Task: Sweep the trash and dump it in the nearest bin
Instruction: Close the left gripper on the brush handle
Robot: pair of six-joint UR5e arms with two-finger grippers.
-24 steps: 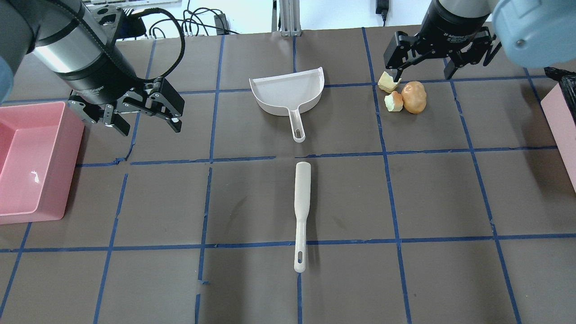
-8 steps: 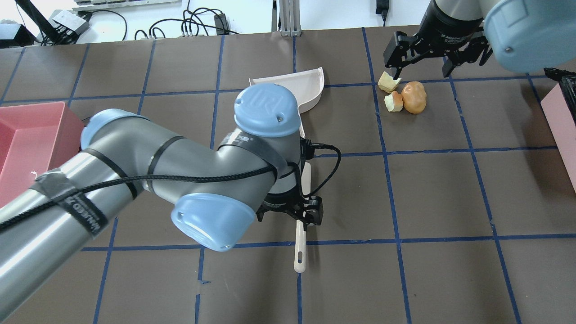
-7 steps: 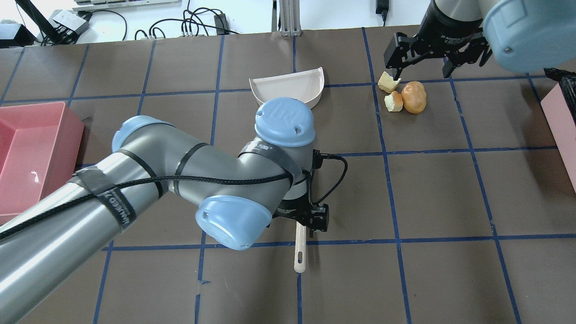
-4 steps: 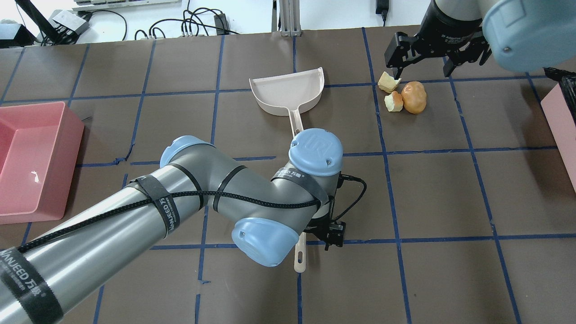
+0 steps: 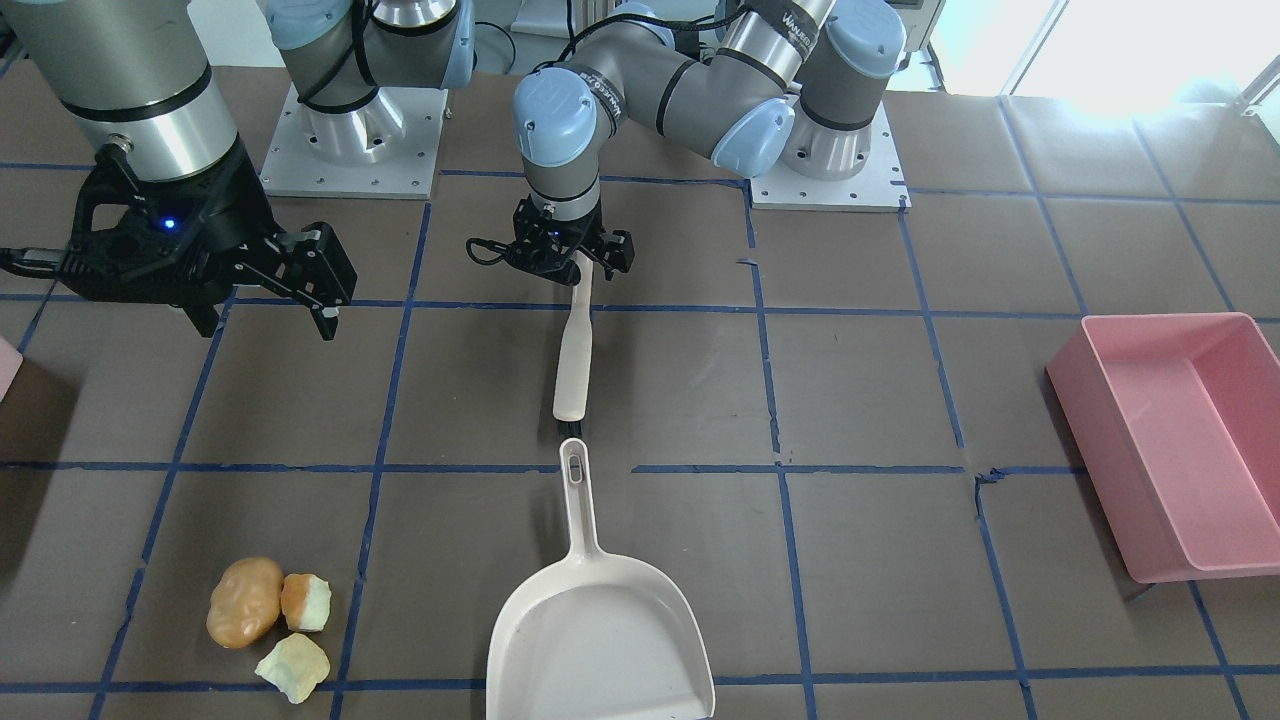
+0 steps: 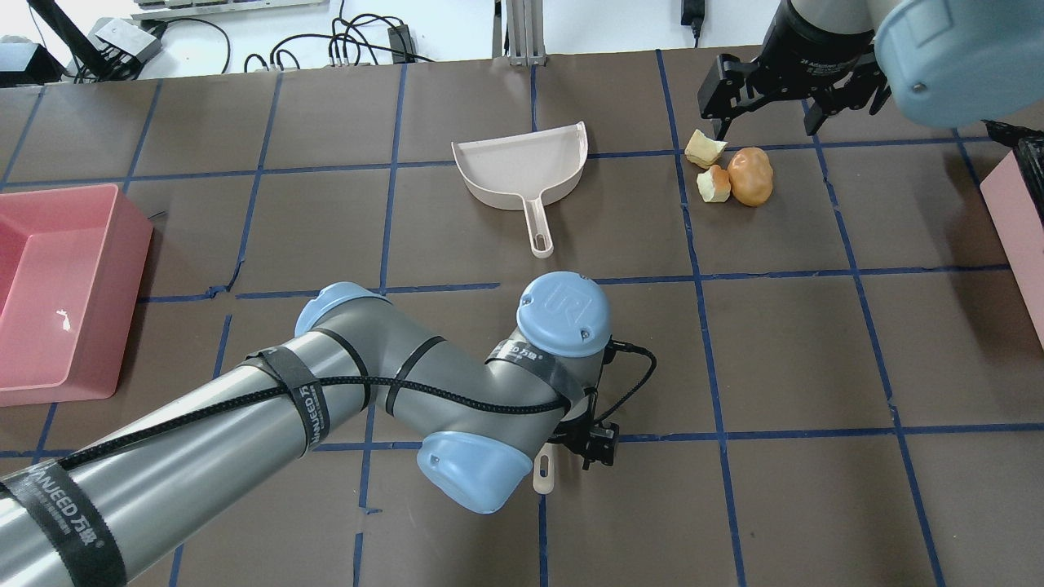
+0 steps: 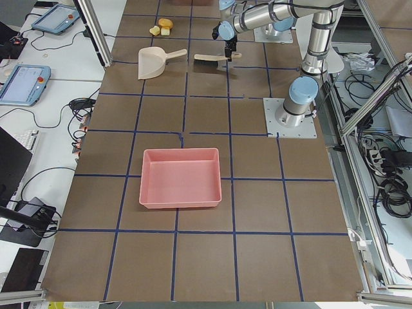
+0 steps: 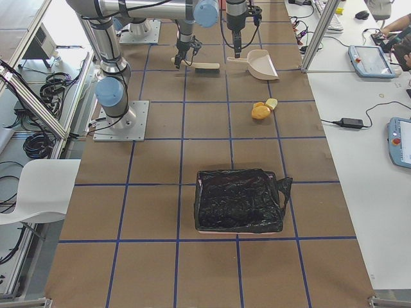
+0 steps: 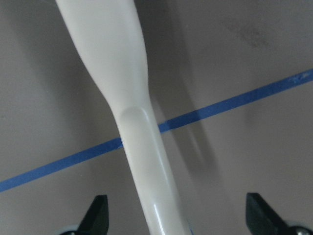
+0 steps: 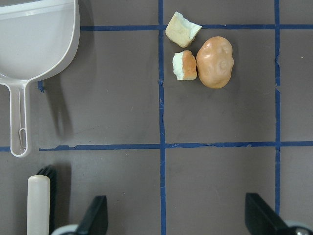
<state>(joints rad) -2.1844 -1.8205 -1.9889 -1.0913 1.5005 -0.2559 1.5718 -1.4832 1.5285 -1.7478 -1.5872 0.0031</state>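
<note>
The left arm (image 6: 204,440) reaches over the middle of the brown worktop (image 6: 816,350), its jaws spread and straddling the thin neck of a white brush (image 5: 575,350) that lies flat. The wrist view shows a fingertip on each side of the handle, neither touching it. The brush points at the handle of a dustpan (image 6: 522,167) just beyond it. The trash (image 6: 738,175), three lumps in a cluster, sits toward the worktop's far right, near the right jaws, which hang spread above the worktop and hold nothing. The bin (image 6: 1015,220) shows only at the right edge, and a pink tub (image 6: 49,244) is well apart on the left. The step appears to be grasping the brush. It likely goes best if the jaws sink straight down, keep the neck centred and close squarely across it, so the brush does not twist or skid toward the dustpan.
</note>
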